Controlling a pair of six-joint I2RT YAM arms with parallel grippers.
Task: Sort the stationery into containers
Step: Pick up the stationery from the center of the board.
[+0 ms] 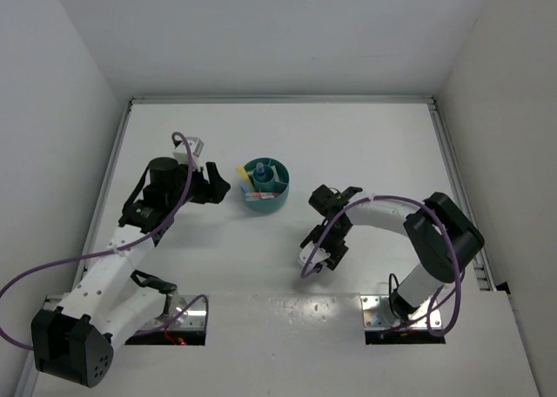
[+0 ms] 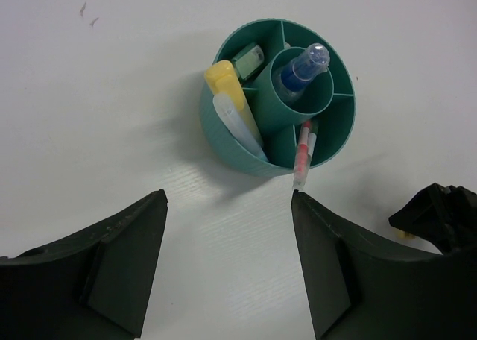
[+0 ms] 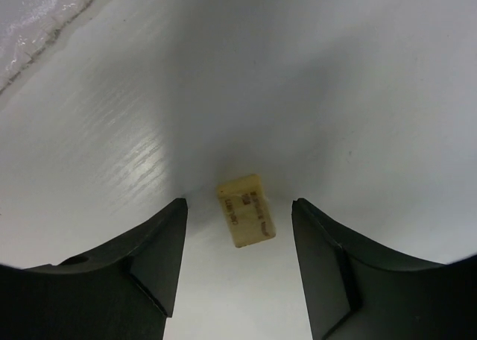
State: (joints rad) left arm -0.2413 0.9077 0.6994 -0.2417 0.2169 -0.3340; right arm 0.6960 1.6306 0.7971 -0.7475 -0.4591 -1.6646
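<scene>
The teal round organiser (image 2: pixel 223 142) (image 1: pixel 277 202) stands on the white table. Its central well holds a blue-capped tube (image 2: pixel 304 64). The outer compartments hold a yellow stick (image 2: pixel 222 83), a pale stick (image 2: pixel 235 122), a mint-green item (image 2: pixel 247 58) and a thin red-and-white pen (image 2: pixel 302 152). My left gripper (image 2: pixel 229 194) (image 1: pixel 214 185) hovers open just left of the organiser with nothing between its fingers. My right gripper (image 3: pixel 239 201) (image 1: pixel 318 259) points down at the table, open. A tiny tan block (image 3: pixel 244 209) lies flat between its fingers, with a gap on each side.
White walls enclose the table on the left, back and right. The right arm's wrist (image 2: pixel 440 213) shows dark at the right edge of the left wrist view. Purple cables (image 1: pixel 178 140) loop off both arms. A glossy strip (image 1: pixel 287 306) runs along the near edge.
</scene>
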